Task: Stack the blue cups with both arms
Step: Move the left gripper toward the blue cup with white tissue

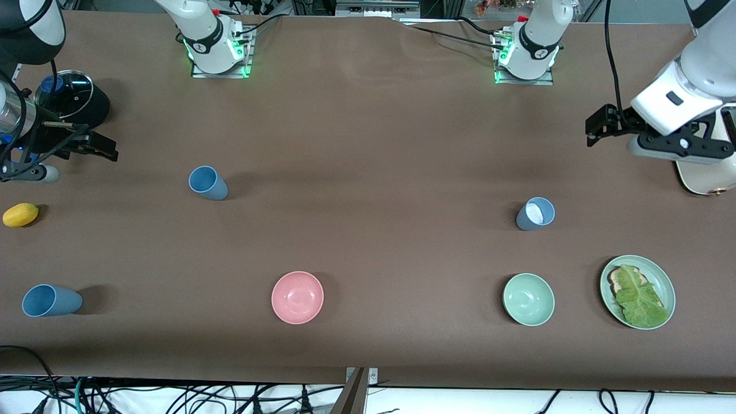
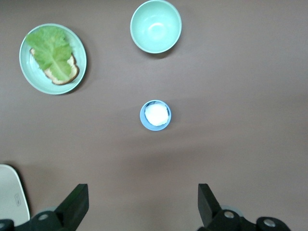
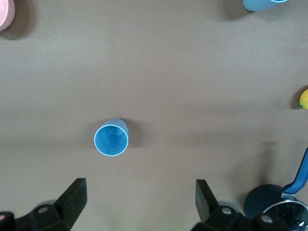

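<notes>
A medium blue cup (image 1: 208, 183) stands toward the right arm's end of the table and shows in the right wrist view (image 3: 111, 139). A second medium blue cup (image 1: 50, 301) sits nearer the front camera. A paler grey-blue cup (image 1: 535, 214), white inside, stands toward the left arm's end and shows in the left wrist view (image 2: 155, 115). My right gripper (image 1: 100, 150) is open and empty, up over the table's end (image 3: 139, 187). My left gripper (image 1: 595, 129) is open and empty, up over the other end (image 2: 143, 192).
A pink bowl (image 1: 297, 297), a pale green bowl (image 1: 528, 299) and a green plate (image 1: 661, 270) with lettuce on toast lie near the front edge. A lemon (image 1: 20, 214) and a lidded black pan (image 1: 69, 98) are under the right arm. A cream appliance (image 1: 704, 178) is under the left arm.
</notes>
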`<action>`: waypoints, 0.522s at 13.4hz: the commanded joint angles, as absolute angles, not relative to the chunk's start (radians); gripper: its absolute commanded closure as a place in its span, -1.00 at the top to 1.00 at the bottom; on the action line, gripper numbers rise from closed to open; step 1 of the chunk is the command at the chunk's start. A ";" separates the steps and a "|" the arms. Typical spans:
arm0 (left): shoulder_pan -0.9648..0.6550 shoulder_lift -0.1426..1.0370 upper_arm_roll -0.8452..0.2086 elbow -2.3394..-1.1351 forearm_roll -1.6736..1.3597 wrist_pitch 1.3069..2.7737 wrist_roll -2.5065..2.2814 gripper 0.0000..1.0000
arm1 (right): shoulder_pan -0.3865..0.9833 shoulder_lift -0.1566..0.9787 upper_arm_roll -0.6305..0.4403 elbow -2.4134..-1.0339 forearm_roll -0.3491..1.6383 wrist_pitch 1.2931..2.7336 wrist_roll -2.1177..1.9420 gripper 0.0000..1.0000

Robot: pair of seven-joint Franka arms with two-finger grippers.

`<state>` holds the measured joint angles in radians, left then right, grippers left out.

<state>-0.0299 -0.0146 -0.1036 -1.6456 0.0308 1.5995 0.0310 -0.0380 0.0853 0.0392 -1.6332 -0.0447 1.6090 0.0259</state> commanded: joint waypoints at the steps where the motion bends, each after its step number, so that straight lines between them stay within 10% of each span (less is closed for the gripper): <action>1: -0.048 -0.051 -0.077 -1.703 0.009 1.646 0.092 1.00 | -0.054 0.077 0.051 -1.638 -0.038 1.609 0.009 1.00; 7: -0.038 -0.043 -0.077 -1.684 0.008 1.603 0.081 1.00 | -0.054 0.078 0.051 -1.637 -0.038 1.611 0.009 1.00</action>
<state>-0.0372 -0.0265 -0.0904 -1.6728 0.0276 1.6106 0.0561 -0.0380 0.0855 0.0392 -1.6338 -0.0447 1.6090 0.0258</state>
